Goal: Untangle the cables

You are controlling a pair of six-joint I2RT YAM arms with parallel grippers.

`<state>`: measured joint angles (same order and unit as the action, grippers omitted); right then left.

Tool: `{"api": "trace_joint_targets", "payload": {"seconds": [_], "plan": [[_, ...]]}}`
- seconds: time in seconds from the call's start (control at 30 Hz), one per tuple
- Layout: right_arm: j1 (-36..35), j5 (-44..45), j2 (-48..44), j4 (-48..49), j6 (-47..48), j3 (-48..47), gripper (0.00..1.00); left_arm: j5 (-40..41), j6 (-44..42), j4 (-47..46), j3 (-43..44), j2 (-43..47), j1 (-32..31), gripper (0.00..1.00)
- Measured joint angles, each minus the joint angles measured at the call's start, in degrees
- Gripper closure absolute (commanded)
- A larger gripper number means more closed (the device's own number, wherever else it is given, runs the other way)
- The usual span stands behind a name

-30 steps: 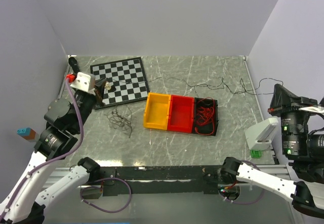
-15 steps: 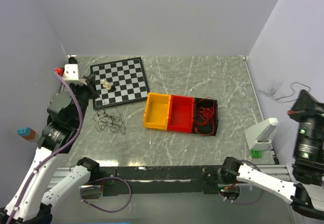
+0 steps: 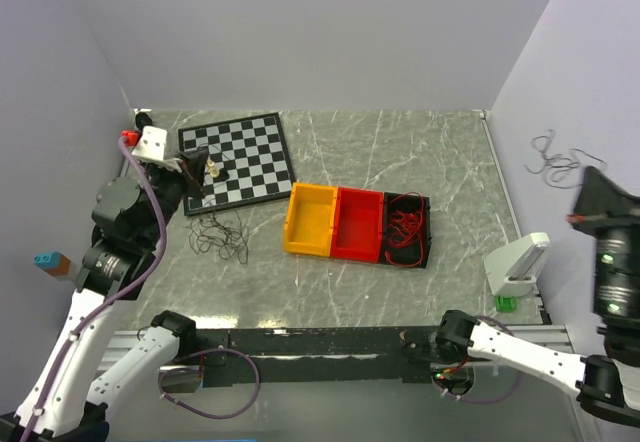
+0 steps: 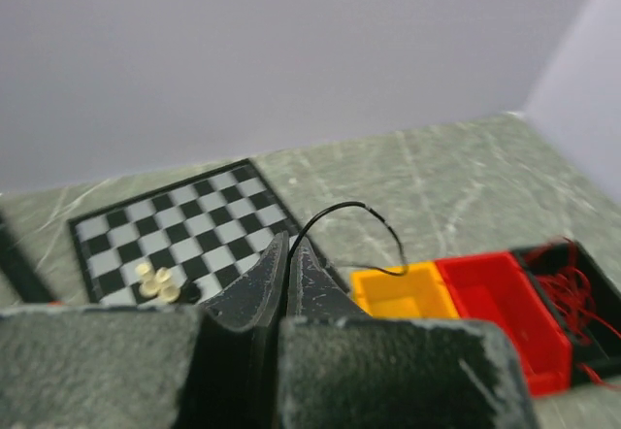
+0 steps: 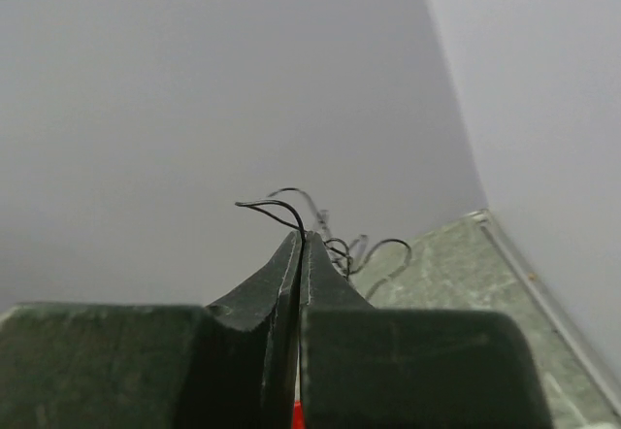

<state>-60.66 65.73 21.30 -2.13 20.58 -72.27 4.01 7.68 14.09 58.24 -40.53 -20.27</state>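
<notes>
3 bins sit side by side at mid-frame on the bench (image 3: pixel 420 162): a yellow bin (image 3: pixel 310 224), a red bin (image 3: pixel 358 227), and at right a black bin (image 3: pixel 426 212) holding a tangle of red wires (image 3: pixel 404 224). Loose black wires (image 3: pixel 218 237) lie on the bench just below the chessboard (image 3: pixel 245 152). The left hand (image 4: pixel 289 245) is clenched on 1 black strand (image 4: pixel 349 206). The right hand (image 5: pixel 298 240), raised at far right, pinches a curly black wire (image 3: pixel 553 155).
</notes>
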Motion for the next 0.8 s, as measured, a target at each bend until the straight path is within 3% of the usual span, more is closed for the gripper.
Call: {"api": "trace_joint_targets", "payload": {"seconds": [0.27,0.47,0.8], "plan": [[0.42,-13.97,19.56,-8.35,-16.31,1.95,1.00,-11.26,-5.16,0.35,1.38,3.23,0.00,0.99],[6.84,-27.96,33.66,-10.51,-26.38,4.44,1.00,-14.14,-9.27,0.48,4.52,6.51,0.00,0.99],[10.78,-39.21,46.34,-8.83,-33.79,5.42,1.00,-20.33,-13.55,-0.17,4.28,10.01,0.00,0.99]]}}
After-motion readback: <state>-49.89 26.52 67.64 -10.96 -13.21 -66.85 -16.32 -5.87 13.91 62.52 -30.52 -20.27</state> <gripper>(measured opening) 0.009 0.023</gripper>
